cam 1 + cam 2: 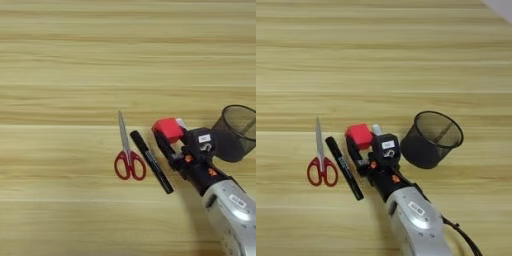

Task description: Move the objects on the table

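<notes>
- Where the silver forearm rises from the bottom edge, the gripper (pixel 362 142) has its black fingers closed on the red cube (pixel 359 135), on or just above the table (pixel 381 60); which cannot be told
- A white marker (pixel 376 129) behind the cube is mostly hidden
- The black marker (pixel 344 168) lies just left, beside red scissors (pixel 321 165)
- The mesh cup (pixel 432 139) stands right, cut off in the left eye view
</notes>
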`<state>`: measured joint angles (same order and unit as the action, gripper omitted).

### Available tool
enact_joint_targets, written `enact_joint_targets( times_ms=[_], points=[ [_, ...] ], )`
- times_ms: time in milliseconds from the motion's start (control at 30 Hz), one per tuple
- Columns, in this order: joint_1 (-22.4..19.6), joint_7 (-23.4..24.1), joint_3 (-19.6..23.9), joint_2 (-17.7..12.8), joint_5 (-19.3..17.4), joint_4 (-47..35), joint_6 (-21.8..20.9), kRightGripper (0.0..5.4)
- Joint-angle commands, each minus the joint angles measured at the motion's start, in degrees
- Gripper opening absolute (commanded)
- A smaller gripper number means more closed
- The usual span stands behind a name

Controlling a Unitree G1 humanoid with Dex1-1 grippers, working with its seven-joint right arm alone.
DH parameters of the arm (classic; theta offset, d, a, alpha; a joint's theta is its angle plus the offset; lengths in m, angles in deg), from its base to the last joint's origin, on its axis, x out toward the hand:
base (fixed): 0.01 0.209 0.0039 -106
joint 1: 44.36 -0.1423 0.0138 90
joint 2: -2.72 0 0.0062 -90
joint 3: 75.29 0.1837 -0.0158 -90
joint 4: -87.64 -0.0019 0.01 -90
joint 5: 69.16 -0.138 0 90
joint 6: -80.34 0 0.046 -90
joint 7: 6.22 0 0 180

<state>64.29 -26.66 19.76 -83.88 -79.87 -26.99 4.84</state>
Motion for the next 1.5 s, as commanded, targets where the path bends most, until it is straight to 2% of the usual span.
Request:
enact_joint_targets(
  times_ms=[33, 400, 733, 1167, 1267, 1500],
  points=[
    [-1.5, 0.1, -1.0, -0.3, 0.5, -2.3, -3.0, 2.27],
    [-2.0, -0.2, -4.9, 0.2, 1.9, -1.3, -5.0, 2.27],
    [-3.0, -0.2, -9.3, 0.8, 3.0, -0.8, -4.9, 2.27],
    [-4.8, -0.9, -17.2, 2.9, 4.6, 1.7, -4.6, 2.27],
    [-4.9, -1.2, -18.6, 3.7, 4.3, 2.7, -4.2, 2.27],
    [-4.9, -2.3, -18.9, 5.0, 0.9, 3.6, -2.2, 2.27]
  ],
)
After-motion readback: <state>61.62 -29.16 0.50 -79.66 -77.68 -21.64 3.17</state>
